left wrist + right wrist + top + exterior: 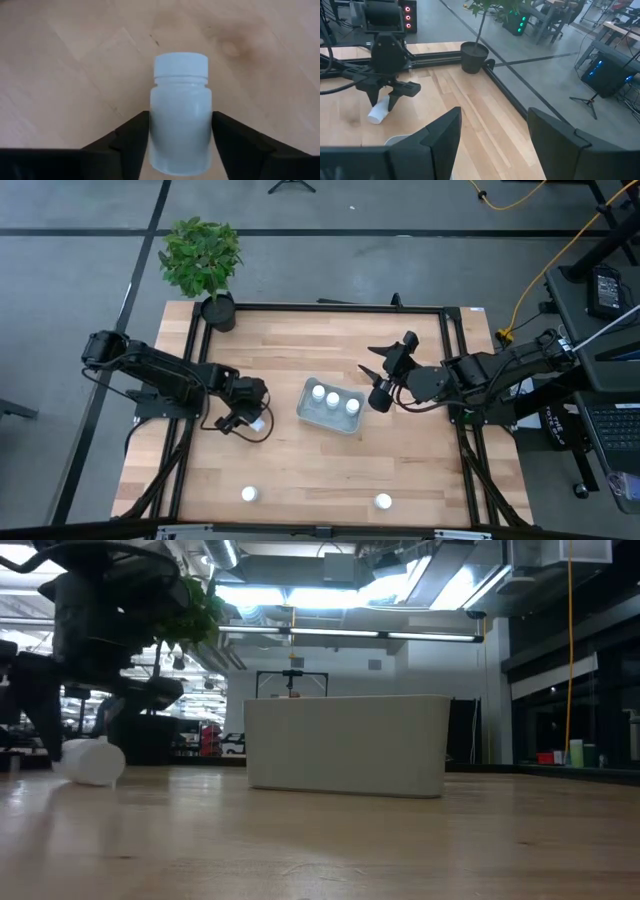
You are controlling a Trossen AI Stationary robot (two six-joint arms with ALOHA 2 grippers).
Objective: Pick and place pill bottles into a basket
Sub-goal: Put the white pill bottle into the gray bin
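High view: we see the left gripper at centre-left, on a lying pill bottle; the basket sits mid-frame.

Left wrist view: its fingers flank the bottle, cap toward frame top.

Right gripper, upper right of the basket, is parted, holding nothing.
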